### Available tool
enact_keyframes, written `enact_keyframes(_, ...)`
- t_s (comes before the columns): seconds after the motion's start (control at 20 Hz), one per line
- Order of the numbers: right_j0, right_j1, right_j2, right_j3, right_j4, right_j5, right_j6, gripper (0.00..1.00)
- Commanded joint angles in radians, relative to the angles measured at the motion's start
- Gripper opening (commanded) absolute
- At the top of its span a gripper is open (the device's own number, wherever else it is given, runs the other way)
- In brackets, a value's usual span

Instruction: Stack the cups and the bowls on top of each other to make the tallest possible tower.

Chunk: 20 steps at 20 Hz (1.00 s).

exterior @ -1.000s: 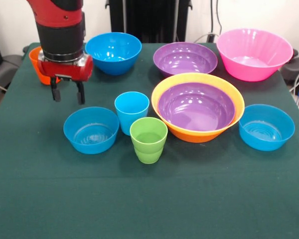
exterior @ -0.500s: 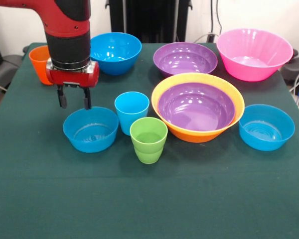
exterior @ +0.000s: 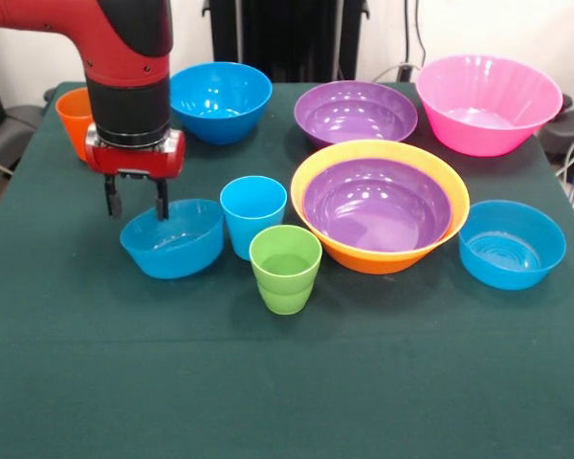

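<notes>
My gripper (exterior: 135, 205) hangs open over the far left rim of a small blue bowl (exterior: 172, 241). Its right finger (exterior: 161, 206) touches that rim and the bowl sits tilted. Right of it a light blue cup (exterior: 253, 215) stands upright, with a green ridged cup (exterior: 285, 270) in front. An orange cup (exterior: 74, 120) shows at the far left, partly behind my arm. A purple bowl (exterior: 378, 206) is nested in the large orange-yellow bowl (exterior: 383, 260).
Along the far side stand a blue bowl (exterior: 220, 100), a second purple bowl (exterior: 356, 113) and a large pink bowl (exterior: 488, 103). Another small blue bowl (exterior: 512, 245) sits at the right. The dark green cloth (exterior: 287, 382) covers the table.
The gripper has come down to the blue bowl's rim. That bowl, flat before, now sits tilted.
</notes>
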Motion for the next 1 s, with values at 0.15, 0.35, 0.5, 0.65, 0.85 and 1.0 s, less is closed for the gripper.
enact_keyframes(0.15, 0.010, 0.042, 0.081, -0.064, -0.102, 0.025, -0.221, 1.00)
enact_keyframes(0.35, 0.010, 0.028, 0.090, -0.048, -0.105, 0.003, -0.203, 1.00)
enact_keyframes(0.5, 0.014, 0.019, 0.099, -0.037, -0.101, 0.006, -0.201, 1.00)
enact_keyframes(0.65, 0.012, 0.010, 0.108, -0.027, -0.091, 0.011, -0.198, 1.00)
enact_keyframes(0.85, 0.014, 0.004, 0.110, -0.018, -0.091, 0.024, -0.201, 1.00)
enact_keyframes(1.0, 0.016, 0.004, 0.115, -0.018, -0.090, 0.037, -0.210, 1.00)
